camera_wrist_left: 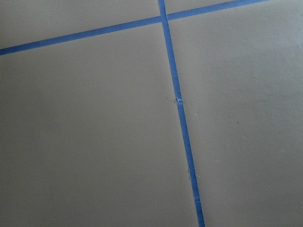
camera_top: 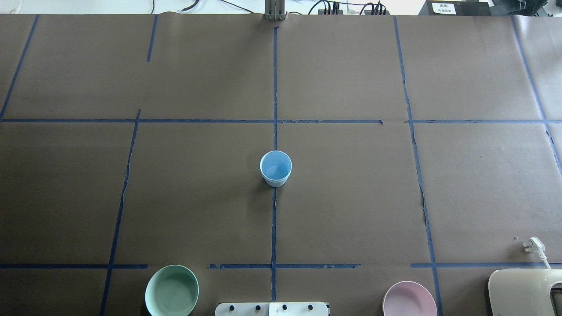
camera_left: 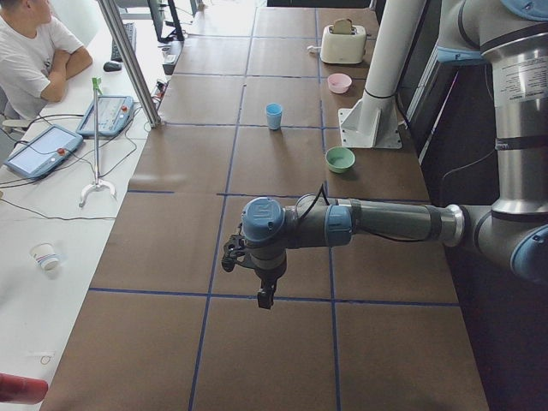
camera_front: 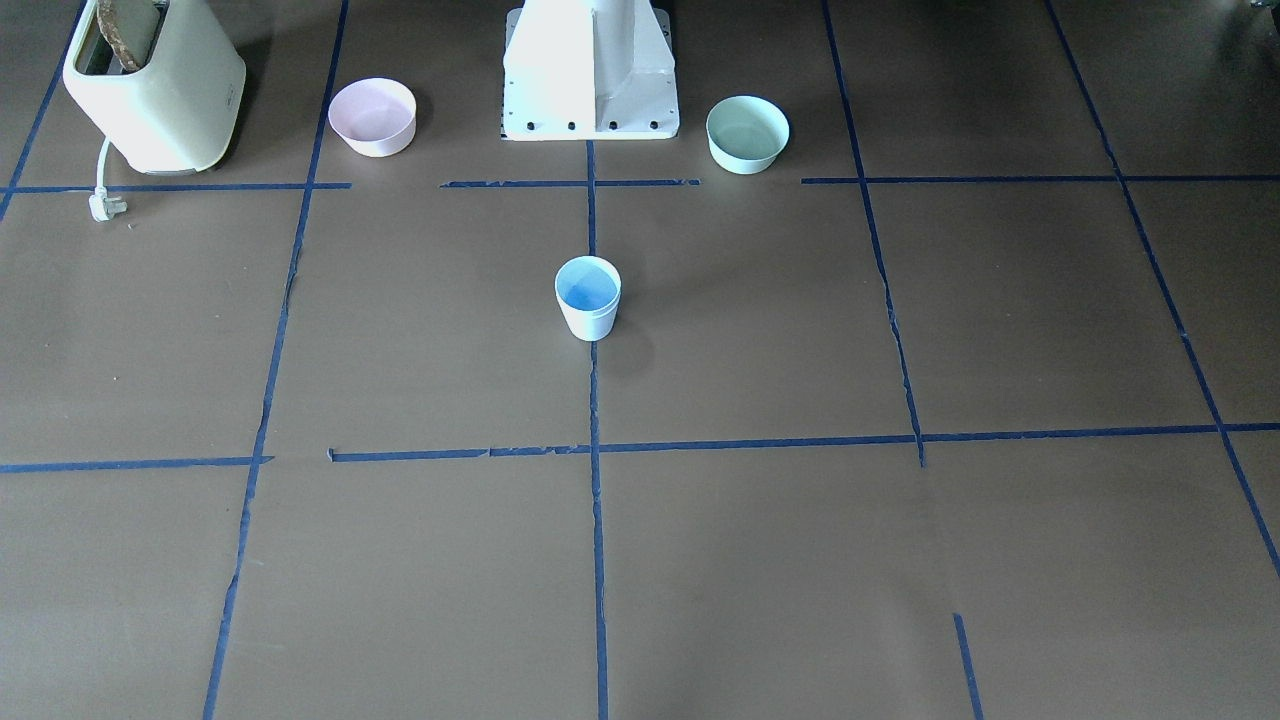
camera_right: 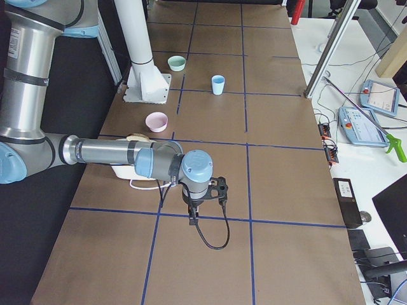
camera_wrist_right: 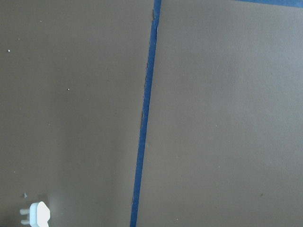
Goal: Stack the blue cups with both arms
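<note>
One pale-blue cup shape (camera_front: 588,297) stands upright on the centre tape line in the middle of the table; it also shows in the overhead view (camera_top: 275,168) and small in both side views (camera_left: 273,116) (camera_right: 218,84). I cannot tell whether a second cup is nested in it; no other blue cup shows. My left gripper (camera_left: 266,297) hangs over the table's left end, far from the cup. My right gripper (camera_right: 193,218) hangs over the right end, also far. Both show only in the side views, so I cannot tell whether they are open or shut. The wrist views show only brown paper and tape, and in the right one the toaster's white plug.
A pink bowl (camera_front: 372,116) and a mint-green bowl (camera_front: 747,133) flank the white pedestal (camera_front: 590,70). A cream toaster (camera_front: 155,85) with its white plug (camera_front: 103,206) stands at the robot's right. An operator (camera_left: 34,47) sits beyond the table's far edge.
</note>
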Robot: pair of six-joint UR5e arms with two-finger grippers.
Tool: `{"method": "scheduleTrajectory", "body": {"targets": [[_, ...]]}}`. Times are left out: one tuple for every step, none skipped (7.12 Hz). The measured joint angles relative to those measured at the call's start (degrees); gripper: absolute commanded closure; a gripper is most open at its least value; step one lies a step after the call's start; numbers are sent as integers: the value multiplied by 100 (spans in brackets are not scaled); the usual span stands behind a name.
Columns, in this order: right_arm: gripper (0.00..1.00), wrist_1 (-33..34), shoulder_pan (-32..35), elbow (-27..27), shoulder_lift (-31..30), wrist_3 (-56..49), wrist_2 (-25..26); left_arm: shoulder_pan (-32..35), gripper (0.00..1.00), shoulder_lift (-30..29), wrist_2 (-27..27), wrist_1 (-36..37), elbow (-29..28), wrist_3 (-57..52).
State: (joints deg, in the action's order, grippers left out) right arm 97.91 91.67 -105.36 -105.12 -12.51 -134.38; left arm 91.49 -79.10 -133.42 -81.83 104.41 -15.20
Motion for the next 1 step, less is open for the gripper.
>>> {"method": "scheduleTrajectory", "body": {"targets": [[0,0,0,4,-1,2,0,0,0,0,0,0,0,0]]}}
